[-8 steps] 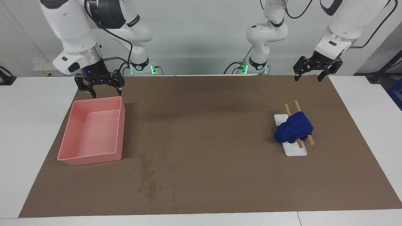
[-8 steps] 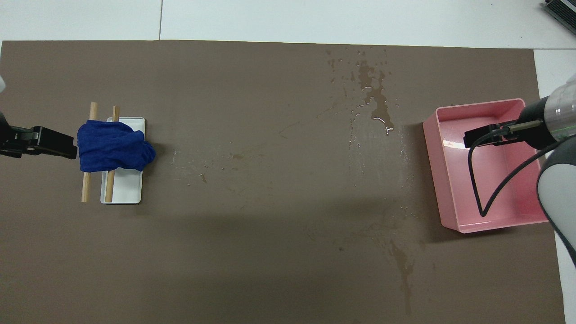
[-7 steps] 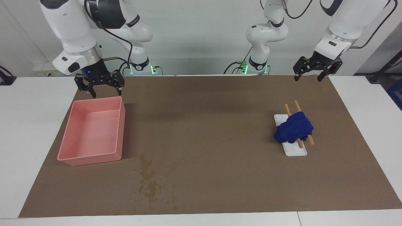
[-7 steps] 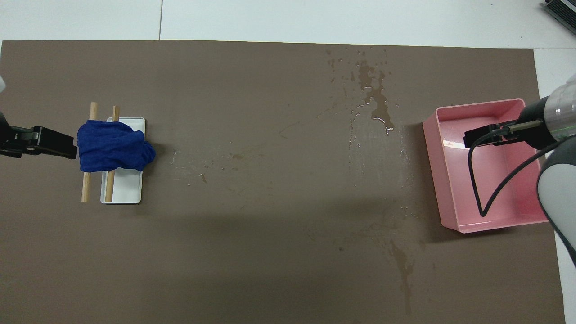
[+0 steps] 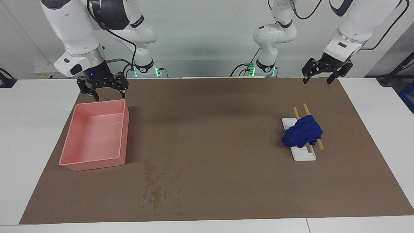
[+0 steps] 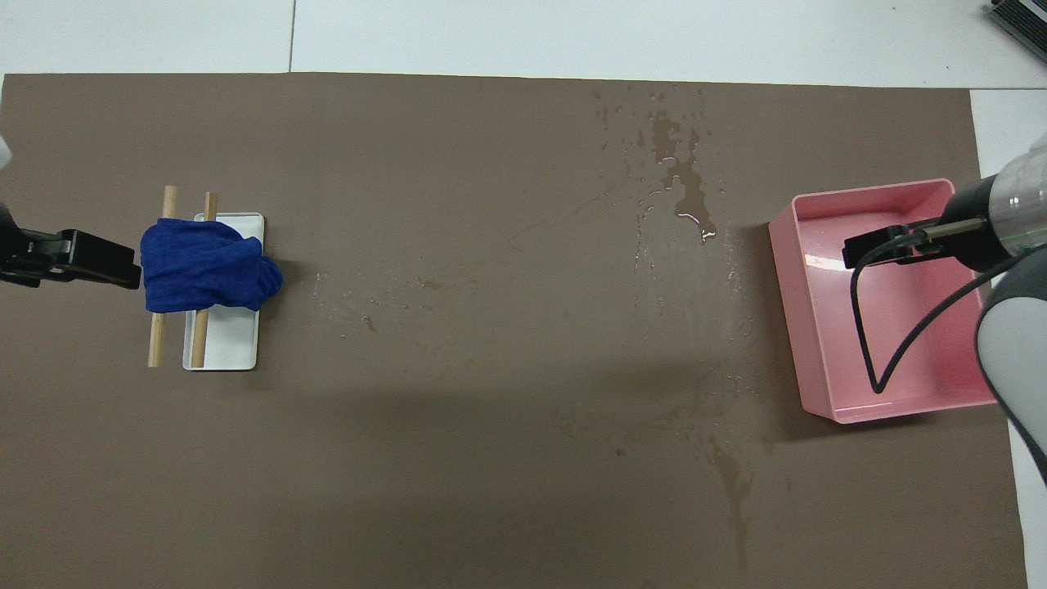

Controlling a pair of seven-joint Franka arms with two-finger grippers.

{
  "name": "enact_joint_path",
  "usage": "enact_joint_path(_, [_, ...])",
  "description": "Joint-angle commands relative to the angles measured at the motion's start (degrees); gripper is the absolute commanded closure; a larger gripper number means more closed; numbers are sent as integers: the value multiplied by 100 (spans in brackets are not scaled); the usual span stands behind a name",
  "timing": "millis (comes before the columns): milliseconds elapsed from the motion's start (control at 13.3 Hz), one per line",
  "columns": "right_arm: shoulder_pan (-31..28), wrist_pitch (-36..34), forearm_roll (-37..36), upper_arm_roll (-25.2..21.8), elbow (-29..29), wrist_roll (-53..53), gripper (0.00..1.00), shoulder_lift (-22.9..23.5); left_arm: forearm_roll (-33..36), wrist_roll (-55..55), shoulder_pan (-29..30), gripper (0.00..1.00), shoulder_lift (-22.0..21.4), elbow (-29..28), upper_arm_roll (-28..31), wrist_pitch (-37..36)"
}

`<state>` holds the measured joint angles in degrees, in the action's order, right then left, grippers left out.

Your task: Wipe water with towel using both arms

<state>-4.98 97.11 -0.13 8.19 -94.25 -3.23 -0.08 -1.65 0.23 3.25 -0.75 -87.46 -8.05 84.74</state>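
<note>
Two grippers: left gripper (image 5: 319, 74) and right gripper (image 5: 104, 88), jaws wide, both empty.
towel: blue towel (image 5: 303, 132) bunched on wooden sticks (image 5: 296, 113) over white tray (image 5: 304, 154), below the left gripper.
water: puddle (image 5: 154, 188) well apart from both, beside pink bin (image 5: 94, 161).
risk: grab may snag a stick, drag the tray.

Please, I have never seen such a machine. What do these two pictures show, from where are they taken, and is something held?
Two white robot arms work at a table with a brown mat. One picture faces them from across the table; the other looks down from above their own end. The left hand hangs open over the mat's edge; the right hand hangs open above the empty pink plastic bin. Nothing is held. A crumpled blue towel lies over two wooden sticks on a small white tray. Spilled water darkens the mat beside the bin, farther from the robots.
</note>
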Motion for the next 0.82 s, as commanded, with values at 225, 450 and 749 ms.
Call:
enact_joint_path(225, [-82,-17,-31,51,-49,-81,0,-44,68,56,263,0,-293,-769,-21,1039])
enact_joint_path(450, [-82,-26,-31,51,-49,-90,0,-44,68,4,693,0,-330,-1694,-21,2728])
enact_joint_path(749, [-82,-26,-31,51,-49,-90,0,-44,68,-769,695,0,58,-2614,-30,4292])
